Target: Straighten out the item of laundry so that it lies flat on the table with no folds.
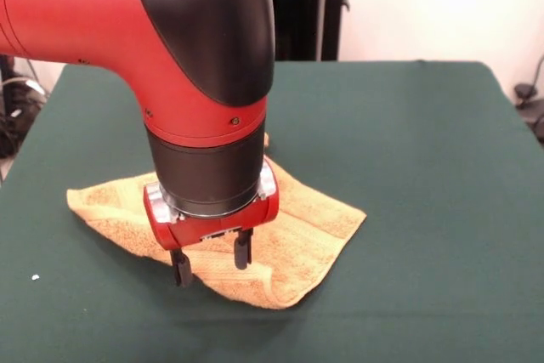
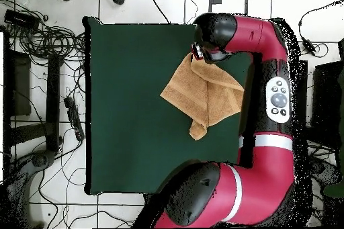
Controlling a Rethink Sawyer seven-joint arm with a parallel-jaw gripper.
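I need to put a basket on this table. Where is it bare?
Bare felt runs from the towel to the table edge beside the floor cables. The towel side is crowded: the arm hangs there, gripper above the cloth.

Nubby terry towel [image 1: 297,218], matt felt table [image 1: 408,125]

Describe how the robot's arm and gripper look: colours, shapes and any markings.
The arm is thick and round, glossy red with black joint covers and small dark screws. Its wrist is a black cylinder with a silver ring above a red housing. The gripper has two short black fingers. In the overhead view a grey oval button panel and white bands show.
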